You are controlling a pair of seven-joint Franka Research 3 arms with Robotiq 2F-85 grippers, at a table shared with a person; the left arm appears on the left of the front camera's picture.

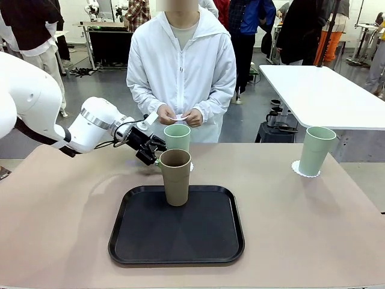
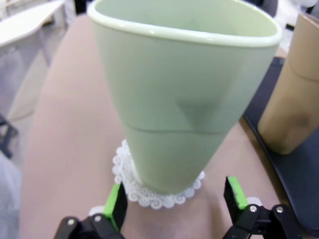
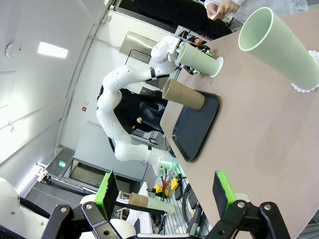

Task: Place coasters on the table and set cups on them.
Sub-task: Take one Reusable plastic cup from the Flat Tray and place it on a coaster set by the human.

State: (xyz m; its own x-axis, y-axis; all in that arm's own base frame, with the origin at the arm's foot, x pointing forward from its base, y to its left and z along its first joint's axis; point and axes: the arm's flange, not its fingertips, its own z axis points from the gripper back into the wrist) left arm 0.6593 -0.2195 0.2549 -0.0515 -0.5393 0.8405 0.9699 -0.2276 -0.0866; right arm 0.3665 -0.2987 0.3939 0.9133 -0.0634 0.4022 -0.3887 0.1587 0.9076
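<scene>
Mint cup point(image 2: 184, 99) was matte, smooth, plastic-looking; tan cup point(image 1: 175, 177) had the same matte finish. Coaster point(image 2: 149, 191) was white lacy paper with curled edging. Table point(image 1: 60, 229) top was matte, smooth. Black tray point(image 1: 177, 241) was smooth with faint sheen. Left arm point(image 1: 30, 96) shell was glossy white plastic. Person's jacket point(image 1: 180, 66) was white cloth.

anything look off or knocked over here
Nothing tipped, spilled or damaged. The middle mint cup and the right mint cup stand upright on coasters; the tan cup stands on the black tray, no coaster under it.
</scene>
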